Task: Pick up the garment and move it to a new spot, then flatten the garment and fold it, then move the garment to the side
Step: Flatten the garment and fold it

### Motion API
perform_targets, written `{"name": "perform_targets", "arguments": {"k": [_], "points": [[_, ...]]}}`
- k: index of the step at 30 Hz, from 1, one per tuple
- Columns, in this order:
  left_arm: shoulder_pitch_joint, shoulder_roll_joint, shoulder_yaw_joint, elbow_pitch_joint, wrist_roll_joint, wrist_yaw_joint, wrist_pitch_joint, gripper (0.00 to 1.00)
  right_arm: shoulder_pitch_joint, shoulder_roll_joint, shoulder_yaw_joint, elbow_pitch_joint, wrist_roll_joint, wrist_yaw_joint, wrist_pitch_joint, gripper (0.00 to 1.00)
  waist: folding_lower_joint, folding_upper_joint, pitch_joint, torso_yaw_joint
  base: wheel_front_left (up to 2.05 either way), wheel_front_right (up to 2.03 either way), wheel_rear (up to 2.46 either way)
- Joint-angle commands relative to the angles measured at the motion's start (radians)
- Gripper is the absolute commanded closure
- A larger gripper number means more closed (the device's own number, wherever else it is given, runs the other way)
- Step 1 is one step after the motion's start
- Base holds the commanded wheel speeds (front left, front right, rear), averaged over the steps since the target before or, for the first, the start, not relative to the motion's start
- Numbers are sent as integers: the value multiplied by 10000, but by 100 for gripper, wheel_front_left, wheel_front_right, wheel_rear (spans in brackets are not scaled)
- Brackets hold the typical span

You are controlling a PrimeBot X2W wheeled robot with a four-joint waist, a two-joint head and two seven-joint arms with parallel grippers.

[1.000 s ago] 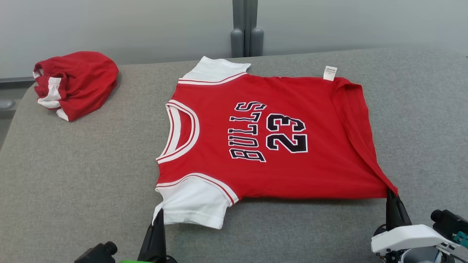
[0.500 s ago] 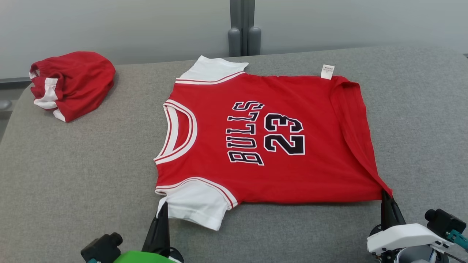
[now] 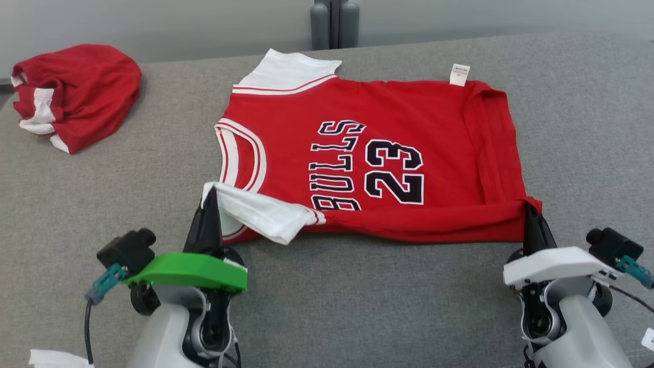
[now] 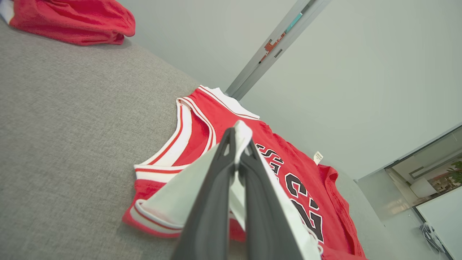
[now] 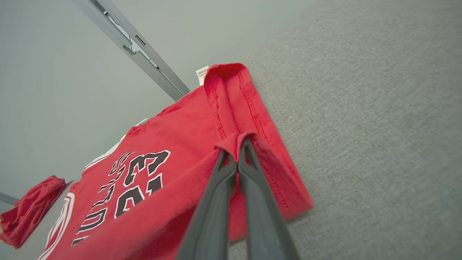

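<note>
So, looks to be mid-fold now. Keeps the jersey [image 3: 368, 153] spread across the middle of the grey cushion [image 3: 357, 306], collar to the left. Grips the near white sleeve [image 3: 255, 212] in the left gripper [image 3: 209, 198], fingers shut tight on the cloth, and clamps the near hem corner [image 3: 529, 203] in the right gripper [image 3: 529, 214] the same way. Compared with 1 second back, no longer has that near edge lying flat: has it lifted off the cushion and swung toward the far side, hiding the near end of the BULLS lettering [image 3: 337, 163]. Tilts the head camera down a bit too, so can't pin the whole shift on the cloth. Reads as done with flattening and roughly halfway through fold number 1. Still needs carrying over to about the middle of the jersey and laying down evenly at both ends. Worth watching the sleeve, sagging loose inboard of the left grip. Leaves the other red bundle [image 3: 76, 94] at far left alone.
</note>
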Motion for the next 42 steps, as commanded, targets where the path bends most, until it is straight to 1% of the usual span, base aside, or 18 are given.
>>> {"name": "perform_targets", "arguments": {"k": [1, 8, 12, 17, 18, 19, 20, 21, 24, 29, 31, 34, 36, 39, 42], "points": [[-543, 17, 35, 274, 36, -86, -142, 100, -413, -31, 10, 107, 54, 0, -29, 100, 1, 0, 596, -161, 0, 0, 0], [-2443, -3, 131, 1842, 425, -505, -525, 100, -1874, -31, -86, 833, -208, 0, -29, 100, 1, 0, 1687, -318, 0, 0, 0], [-3252, -22, 251, 2562, 564, -728, -614, 100, -2390, -31, -80, 940, -408, 0, -29, 100, 1, 0, 2168, -354, 0, 0, 0], [-3966, -40, 484, 3337, 693, -717, -640, 100, -2735, -32, -69, 991, -637, 0, -29, 100, 1, 0, 2458, -445, 0, 0, 0], [-4044, -40, 542, 3383, 719, -722, -643, 89, -2772, -32, -88, 993, -664, 0, -29, 96, 1, 0, 2481, -451, 0, 0, 0], [-4111, -44, 577, 3439, 754, -721, -643, 67, -2816, -34, -120, 983, -674, 0, -29, 72, 1, 0, 2498, -455, 0, 0, 0], [-4168, -47, 586, 3416, 767, -762, -640, 26, -2849, -34, -142, 917, -741, 0, -29, 0, 1, 0, 2503, -458, 0, 0, 0], [-4218, -49, 567, 3351, 764, -813, -638, 0, -2862, -31, -130, 855, -813, 0, -29, 0, 1, 0, 2501, -460, 0, 0, 0], [-4259, -47, 507, 3132, 789, -843, -638, 0, -2839, -29, -156, 696, -820, 0, -29, 0, 1, 0, 2465, -461, 0, 0, 0], [-3951, -48, 361, 2677, 755, -850, -628, 0, -2620, -29, -236, 172, -1390, 0, -29, 0, 1, 0, 2295, -433, 0, 0, 0], [-3810, -49, 224, 2519, 881, -885, -627, 0, -2463, -29, -257, -72, -1796, 0, -29, 0, 1, 0, 2200, -402, 0, 0, 0], [-3573, 4, -86, 2382, 1267, -920, -627, 0, -2127, -32, -440, -553, -2698, 0, -29, 0, 1, 0, 1956, -326, 0, 0, 0], [-3452, 210, -258, 2308, 1429, -897, -488, 0, -1894, -32, -562, -777, -3122, 0, -29, 0, 1, 0, 1779, -275, 0, 0, 0], [-3179, 636, -559, 2006, 1829, -697, 32, 0, -1485, -27, -753, -1071, -4013, 0, -27, 0, 1, 0, 1495, -185, 0, 0, 0], [-2750, 1201, -741, 1535, 2021, -229, 1053, 0, -930, -31, -895, -1505, -4875, 0, 554, 0, 1, 0, 1215, -76, 0, 0, 0]]}}
